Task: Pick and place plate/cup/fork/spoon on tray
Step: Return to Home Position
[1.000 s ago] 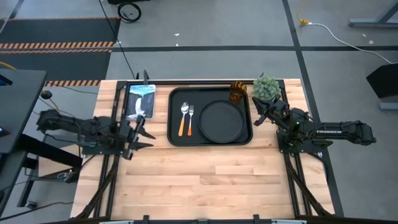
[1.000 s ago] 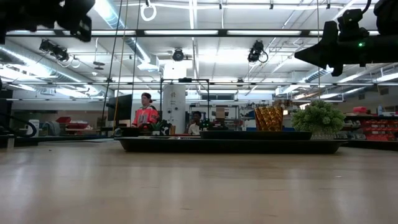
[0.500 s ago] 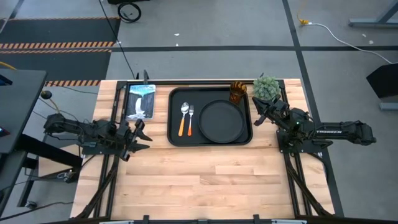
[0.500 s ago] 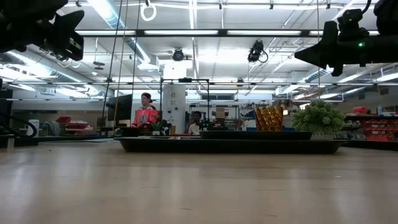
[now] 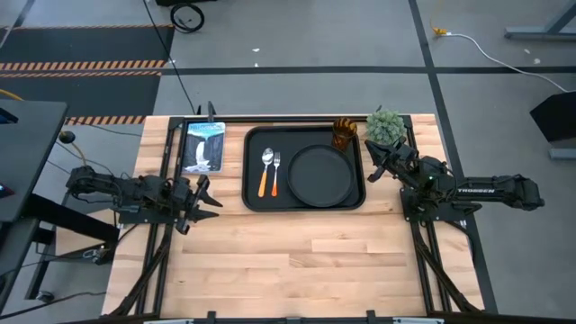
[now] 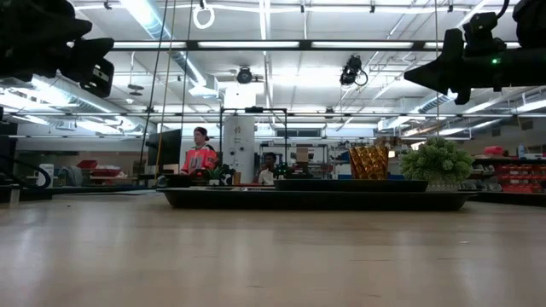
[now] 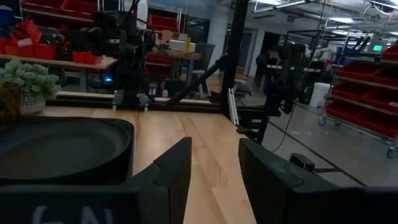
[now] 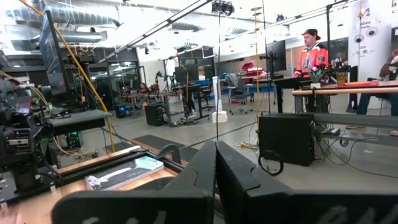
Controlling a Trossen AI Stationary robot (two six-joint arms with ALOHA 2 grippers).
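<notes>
The black tray (image 5: 256, 135) lies at the table's far middle. On it lie the round black plate (image 5: 318, 175) at the right and the orange-handled spoon (image 5: 266, 171) and fork (image 5: 276, 173) side by side at the left. The amber cup (image 5: 345, 133) stands upright at the tray's far right corner. My left gripper (image 5: 209, 194) hovers open and empty left of the tray, pointing toward it. My right gripper (image 5: 376, 164) hovers shut and empty just right of the tray. The left wrist view shows the plate (image 7: 56, 149).
A small green plant (image 5: 385, 126) stands right of the cup, close to my right gripper. A booklet (image 5: 203, 146) lies flat left of the tray, beyond my left gripper. Bare wood fills the table's near half. People stand in the room beyond.
My left gripper has drawn back from over the booklet toward the table's near edge and sunk a little, staying open. The booklet now shows whole. My right arm and the things on the tray have kept still.
</notes>
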